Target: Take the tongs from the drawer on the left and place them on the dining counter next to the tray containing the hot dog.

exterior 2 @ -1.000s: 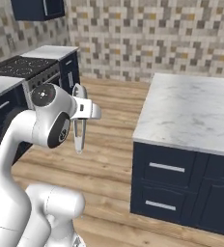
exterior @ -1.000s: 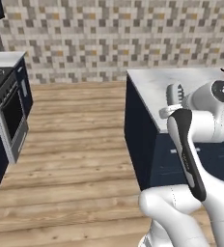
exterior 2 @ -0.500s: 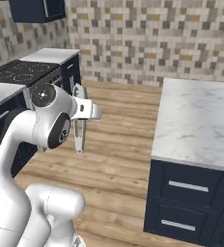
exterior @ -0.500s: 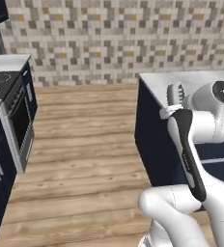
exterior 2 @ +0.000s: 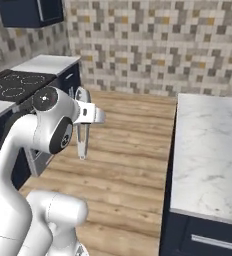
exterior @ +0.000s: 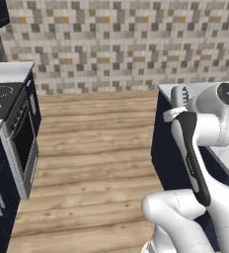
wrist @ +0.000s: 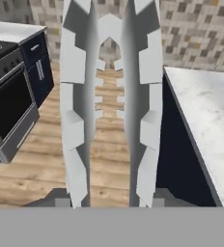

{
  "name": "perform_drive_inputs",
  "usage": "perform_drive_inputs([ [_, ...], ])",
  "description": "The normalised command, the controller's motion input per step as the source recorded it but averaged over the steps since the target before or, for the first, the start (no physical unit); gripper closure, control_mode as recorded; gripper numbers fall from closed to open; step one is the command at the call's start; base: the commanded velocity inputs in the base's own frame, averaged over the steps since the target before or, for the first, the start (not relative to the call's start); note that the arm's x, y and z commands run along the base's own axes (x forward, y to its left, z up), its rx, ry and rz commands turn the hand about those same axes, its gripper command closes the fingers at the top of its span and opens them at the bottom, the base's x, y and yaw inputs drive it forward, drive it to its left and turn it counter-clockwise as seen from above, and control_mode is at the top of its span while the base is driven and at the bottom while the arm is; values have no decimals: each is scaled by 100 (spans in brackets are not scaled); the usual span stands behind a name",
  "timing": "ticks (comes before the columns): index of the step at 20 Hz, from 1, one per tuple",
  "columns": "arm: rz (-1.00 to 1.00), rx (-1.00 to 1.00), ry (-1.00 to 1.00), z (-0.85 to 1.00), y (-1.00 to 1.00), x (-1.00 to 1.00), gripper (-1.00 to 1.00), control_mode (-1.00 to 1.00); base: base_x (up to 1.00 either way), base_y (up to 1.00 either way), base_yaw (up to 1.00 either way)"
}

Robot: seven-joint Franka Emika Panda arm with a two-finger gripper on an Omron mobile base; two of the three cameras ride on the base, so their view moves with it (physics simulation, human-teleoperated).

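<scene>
**Position.** The tongs (exterior 2: pixel 81 142) are carried in the air by the end effector (exterior 2: pixel 86 114). They are above the wooden floor (exterior 2: pixel 128 150), left of the tabletop of the dining counter (exterior 2: pixel 208 145) and right of the stove (exterior 2: pixel 13 85). They touch no surface.

**End effector state.** It is pinching the tongs. This is judged from the tongs hanging without any other support; the fingertips themselves are not clearly shown.

**Orientation.** In the right base view the long axis is close to vertical. One end points down at the floor and the other rises just above the hand. In the hand view the two arms run side by side away from the camera, with a narrow gap between them. They appear to join in an arch at the far end.

**Hazards.**
- The tongs are slim and have toothed edges. A jolt or a fast swing could make them rotate or slide out of the pinch.
- The low-hanging end could strike the navy side of the dining counter if the arm is not raised before it crosses over the tabletop.
- A vertical release would let the tongs topple or bounce. Level the long axis first.
</scene>
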Motion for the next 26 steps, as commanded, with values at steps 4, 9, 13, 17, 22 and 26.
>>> perform_drive_inputs([
  [4,0,0,0,0,0,0,100,100,100,24,-1],
  [9,0,0,0,0,0,0,100,100,100,21,-3],
  [13,0,0,0,0,0,0,100,100,100,23,-4],
  [17,0,0,0,0,0,0,100,100,100,26,-4],
  [22,0,0,0,0,0,0,100,100,100,36,-4],
  [26,0,0,0,0,0,0,100,100,100,22,-8],
])
